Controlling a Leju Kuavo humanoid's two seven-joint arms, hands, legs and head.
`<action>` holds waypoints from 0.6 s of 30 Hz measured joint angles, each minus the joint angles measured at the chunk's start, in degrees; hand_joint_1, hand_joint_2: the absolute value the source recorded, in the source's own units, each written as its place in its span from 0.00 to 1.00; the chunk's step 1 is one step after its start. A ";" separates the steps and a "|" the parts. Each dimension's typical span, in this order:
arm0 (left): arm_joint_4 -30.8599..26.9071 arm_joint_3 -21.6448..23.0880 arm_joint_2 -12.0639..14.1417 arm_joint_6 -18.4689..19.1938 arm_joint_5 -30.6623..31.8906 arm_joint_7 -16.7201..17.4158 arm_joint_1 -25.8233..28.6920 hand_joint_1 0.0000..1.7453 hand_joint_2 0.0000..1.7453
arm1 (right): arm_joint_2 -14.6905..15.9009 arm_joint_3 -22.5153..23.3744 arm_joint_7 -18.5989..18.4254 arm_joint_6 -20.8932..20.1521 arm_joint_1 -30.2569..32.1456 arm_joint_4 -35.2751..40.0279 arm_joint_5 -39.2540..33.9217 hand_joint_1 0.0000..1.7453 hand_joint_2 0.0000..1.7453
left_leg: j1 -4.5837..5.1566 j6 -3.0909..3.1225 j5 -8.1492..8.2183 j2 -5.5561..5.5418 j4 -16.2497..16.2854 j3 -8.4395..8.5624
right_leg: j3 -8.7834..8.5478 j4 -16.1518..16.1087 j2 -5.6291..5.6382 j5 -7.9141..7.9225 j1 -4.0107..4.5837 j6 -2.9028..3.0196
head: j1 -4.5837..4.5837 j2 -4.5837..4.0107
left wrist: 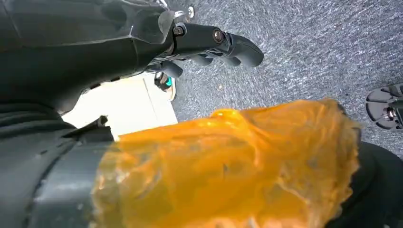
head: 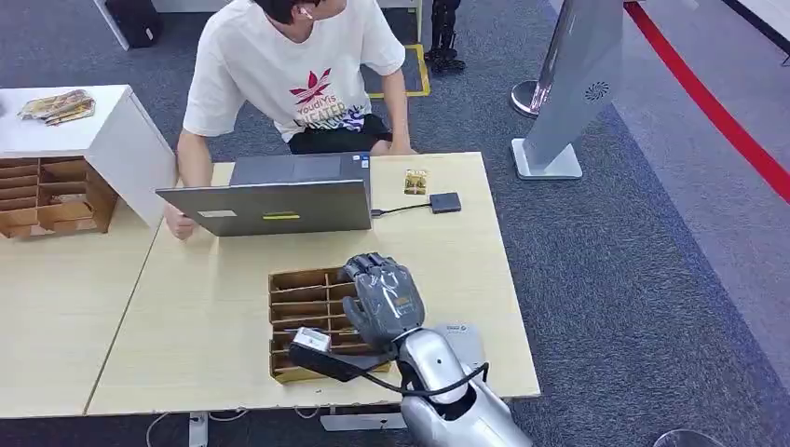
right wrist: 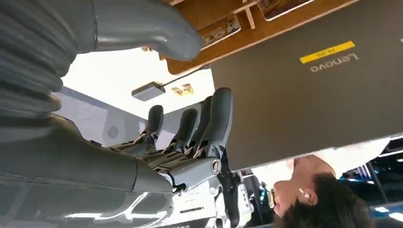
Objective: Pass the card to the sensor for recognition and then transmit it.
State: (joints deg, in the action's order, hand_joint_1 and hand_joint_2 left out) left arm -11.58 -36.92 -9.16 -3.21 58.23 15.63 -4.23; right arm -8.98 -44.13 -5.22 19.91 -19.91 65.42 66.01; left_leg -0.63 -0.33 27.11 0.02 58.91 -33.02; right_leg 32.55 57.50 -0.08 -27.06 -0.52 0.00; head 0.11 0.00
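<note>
Wooden slotted tray (head: 298,279) is sitting directly beneath the right hand (head: 384,300), which is hovering empty with fingers apart, its cards lying slotted just below the palm, while the left hand (left wrist: 209,45) is hanging farther off.

Office-like test space, grey carpet (head: 652,242), pale wooden tables (head: 224,326), open laptop (head: 270,200), seated person (head: 293,70)
</note>
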 joint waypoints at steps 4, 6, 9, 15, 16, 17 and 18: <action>0.00 0.00 0.00 0.13 0.13 0.02 -0.01 0.00 0.00 | -0.39 0.00 0.00 -0.02 -0.37 -0.87 -0.02 0.49 1.00 | 0.00 0.00 0.00 0.00 0.00 0.00 | 0.00 0.00 0.00 0.00 0.00 0.00 | 0.00 0.00; 0.00 0.00 -0.02 0.15 0.17 0.02 -0.02 0.00 0.00 | -0.44 0.00 0.00 -0.02 -0.48 -1.09 -0.02 0.48 1.00 | 0.00 0.00 0.00 0.00 0.00 0.00 | 0.00 0.00 -0.01 0.00 0.00 0.00 | 0.00 0.00; 0.00 -0.02 -0.02 0.15 0.20 0.02 -0.01 0.00 0.00 | -0.46 0.00 0.00 -0.04 -0.67 -1.31 -0.02 0.50 1.00 | 0.00 0.00 0.00 0.00 0.00 0.00 | 0.00 0.00 0.00 0.00 0.00 0.00 | 0.00 0.00; 0.00 0.00 -0.04 0.22 0.59 0.26 -0.09 0.00 0.00 | -0.83 0.02 -0.22 -0.06 -1.53 -2.71 -0.02 0.51 1.00 | 0.00 0.00 0.00 0.00 0.00 0.00 | 0.01 0.00 0.00 0.00 0.00 0.00 | 0.00 0.00; 0.00 0.00 -0.04 0.24 0.61 0.26 -0.12 0.00 0.00 | -0.92 0.02 -0.28 -0.06 -1.73 -3.04 -0.04 0.51 1.00 | 0.00 0.00 0.00 0.00 0.00 0.00 | 0.01 0.00 0.00 0.00 0.00 0.00 | 0.00 0.00; 0.00 0.00 -0.04 0.28 0.74 0.26 -0.16 0.00 0.00 | -1.01 0.07 -0.35 -0.02 -1.91 -3.41 -0.04 0.52 1.00 | 0.00 0.01 -0.01 0.00 0.00 0.00 | 0.00 0.00 0.00 0.00 0.00 0.00 | 0.00 0.00; 0.00 0.00 -0.07 0.31 0.79 0.28 -0.18 0.00 0.00 | -1.07 0.13 -0.42 0.00 -2.07 -3.80 -0.04 0.52 1.00 | 0.00 0.01 -0.01 0.00 0.00 0.00 | 0.00 0.00 0.00 0.00 0.00 0.00 | 0.00 0.00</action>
State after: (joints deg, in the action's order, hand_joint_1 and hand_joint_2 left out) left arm -11.58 -36.92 -9.22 -2.91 59.01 15.91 -4.41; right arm -10.05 -44.00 -5.64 19.91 -21.98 61.61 65.96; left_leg -0.63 -0.32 27.10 0.02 58.91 -33.02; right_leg 32.56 57.50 -0.08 -27.06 -0.52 0.01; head 0.11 0.00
